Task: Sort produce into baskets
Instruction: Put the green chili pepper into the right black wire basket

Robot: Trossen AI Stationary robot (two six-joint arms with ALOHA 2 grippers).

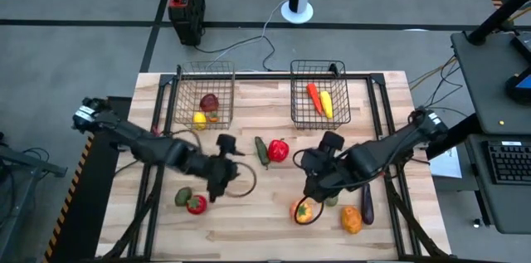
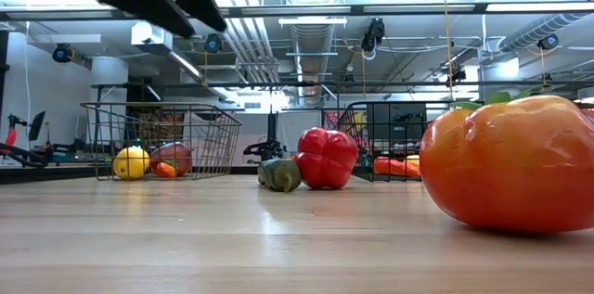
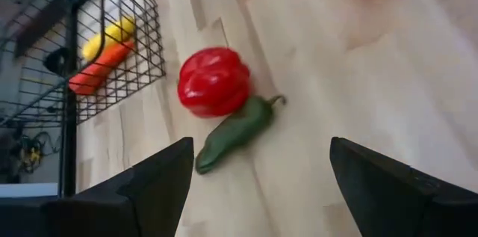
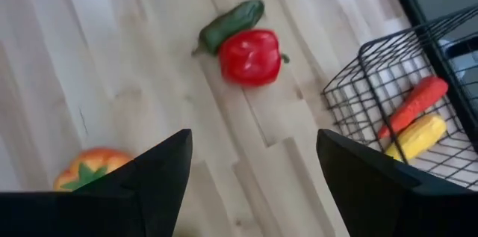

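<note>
On the pale wooden table (image 1: 249,238) two rectangular baskets of thin dark wire mesh are seen at the far edge; the left basket (image 1: 204,70) holds a dark red rounded piece, a small yellow piece and an orange bit, and the right basket (image 1: 319,70) holds an orange carrot (image 1: 314,95) beside a yellow corn-like piece (image 1: 326,104). Between the arms, a glossy red bell pepper (image 1: 278,150) is set touching a slim dark green pepper (image 1: 262,152). Nearer the front, an orange tomato-like fruit with a green leafy top (image 1: 304,211) lies just below the right gripper (image 1: 314,190), whose fingers are held apart with nothing between them; an orange lumpy piece (image 1: 351,220) and a purple aubergine (image 1: 367,202) lie beside it. The left gripper (image 1: 217,187) is held wide and empty above bare wood, near a red piece (image 1: 197,205) and a green piece (image 1: 182,197).
</note>
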